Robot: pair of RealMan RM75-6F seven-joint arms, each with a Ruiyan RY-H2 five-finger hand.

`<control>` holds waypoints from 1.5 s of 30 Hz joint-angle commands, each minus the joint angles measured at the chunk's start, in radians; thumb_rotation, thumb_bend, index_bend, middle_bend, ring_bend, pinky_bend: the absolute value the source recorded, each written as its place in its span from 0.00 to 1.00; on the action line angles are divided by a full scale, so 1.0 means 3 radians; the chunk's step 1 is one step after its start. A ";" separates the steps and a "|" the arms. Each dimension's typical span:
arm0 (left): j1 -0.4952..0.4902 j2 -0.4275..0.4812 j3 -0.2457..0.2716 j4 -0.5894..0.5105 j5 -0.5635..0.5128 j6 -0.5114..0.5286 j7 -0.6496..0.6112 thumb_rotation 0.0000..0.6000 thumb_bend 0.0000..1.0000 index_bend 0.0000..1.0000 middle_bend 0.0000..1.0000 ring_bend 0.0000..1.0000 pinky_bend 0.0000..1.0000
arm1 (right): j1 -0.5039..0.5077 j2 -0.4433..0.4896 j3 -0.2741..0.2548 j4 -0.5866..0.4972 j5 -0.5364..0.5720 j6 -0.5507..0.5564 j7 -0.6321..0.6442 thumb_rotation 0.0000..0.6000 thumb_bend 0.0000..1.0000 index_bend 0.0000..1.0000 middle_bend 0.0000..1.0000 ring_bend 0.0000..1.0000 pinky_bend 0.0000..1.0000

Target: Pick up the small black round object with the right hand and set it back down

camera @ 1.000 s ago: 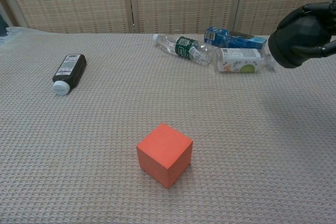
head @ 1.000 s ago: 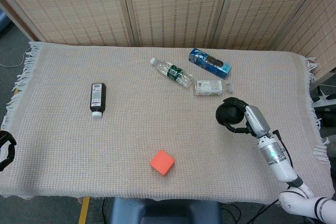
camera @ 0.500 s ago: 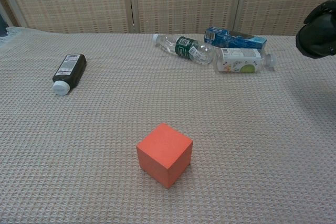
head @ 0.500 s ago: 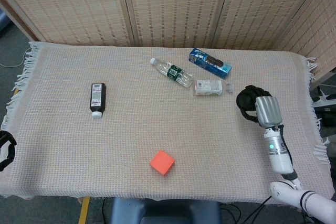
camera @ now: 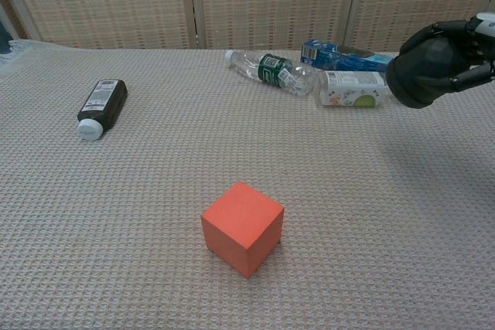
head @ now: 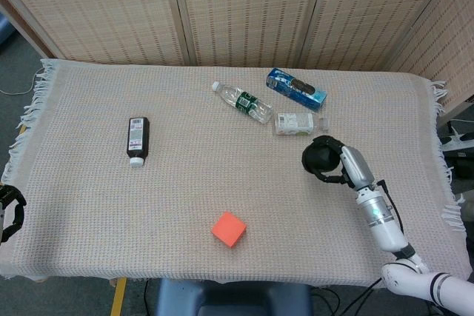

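Note:
The small black round object (head: 317,159) sits in the curled fingers of my right hand (head: 337,162), right of the table's middle. In the chest view the black object (camera: 418,79) hangs above the cloth with the right hand (camera: 466,56) wrapped over its far side, and its shadow lies on the weave below. It partly covers the cap end of a clear bottle. My left hand (head: 9,209) shows only as a dark shape at the table's near left edge, holding nothing that I can see.
A clear bottle with a white label (head: 295,123), a green-labelled water bottle (head: 244,101) and a blue box (head: 296,88) lie behind the right hand. An orange cube (head: 228,229) sits near the front, a dark bottle (head: 138,138) at the left, all on the beige cloth (head: 89,183).
The right hand swung out to the right with the black object half a second ago, and has now come back left to about where it was a second ago. The left hand is still.

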 commanded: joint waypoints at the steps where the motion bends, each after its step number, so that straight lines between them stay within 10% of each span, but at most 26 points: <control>1: 0.0001 -0.0001 0.0000 -0.0004 -0.0001 0.0002 0.0005 1.00 0.56 0.59 0.40 0.30 0.44 | 0.0151 0.0754 -0.0321 -0.0428 -0.0738 -0.0598 0.1590 1.00 0.82 0.56 0.44 0.50 0.53; 9: -0.0005 -0.0004 0.0003 -0.0005 0.0001 -0.0009 0.0016 1.00 0.56 0.59 0.40 0.30 0.44 | 0.0141 0.0692 -0.0299 -0.0166 -0.0419 -0.0611 0.0628 1.00 0.82 0.57 0.44 0.50 0.53; 16: -0.0003 -0.0005 -0.0001 -0.0008 -0.0006 -0.0005 0.0018 1.00 0.56 0.59 0.40 0.30 0.44 | -0.0142 -0.0248 0.0056 0.0622 0.0351 0.0615 -0.2297 1.00 0.82 0.57 0.44 0.50 0.53; 18: -0.0004 -0.0006 -0.0001 -0.0008 -0.0010 -0.0009 0.0022 1.00 0.56 0.59 0.40 0.30 0.44 | -0.0162 -0.0457 0.0092 0.0796 0.0351 0.0831 -0.2506 1.00 0.82 0.57 0.44 0.50 0.53; 26: -0.0005 -0.0007 0.0002 -0.0009 -0.0008 -0.0011 0.0031 1.00 0.56 0.59 0.40 0.30 0.44 | -0.0165 -0.0320 0.0000 0.0547 0.0324 0.0445 -0.2075 1.00 0.82 0.57 0.45 0.50 0.53; 36: -0.0008 -0.0009 0.0008 -0.0007 0.0002 -0.0016 0.0027 1.00 0.56 0.58 0.40 0.30 0.44 | 0.0083 0.0580 -0.0212 -0.0474 0.0160 -0.1044 -0.0438 1.00 0.82 0.57 0.44 0.50 0.53; 45: -0.0010 -0.0005 0.0007 -0.0009 -0.0010 -0.0029 0.0019 1.00 0.56 0.59 0.40 0.30 0.44 | 0.0132 0.0544 -0.0293 -0.0283 0.0009 -0.1081 -0.0343 1.00 0.82 0.57 0.44 0.50 0.53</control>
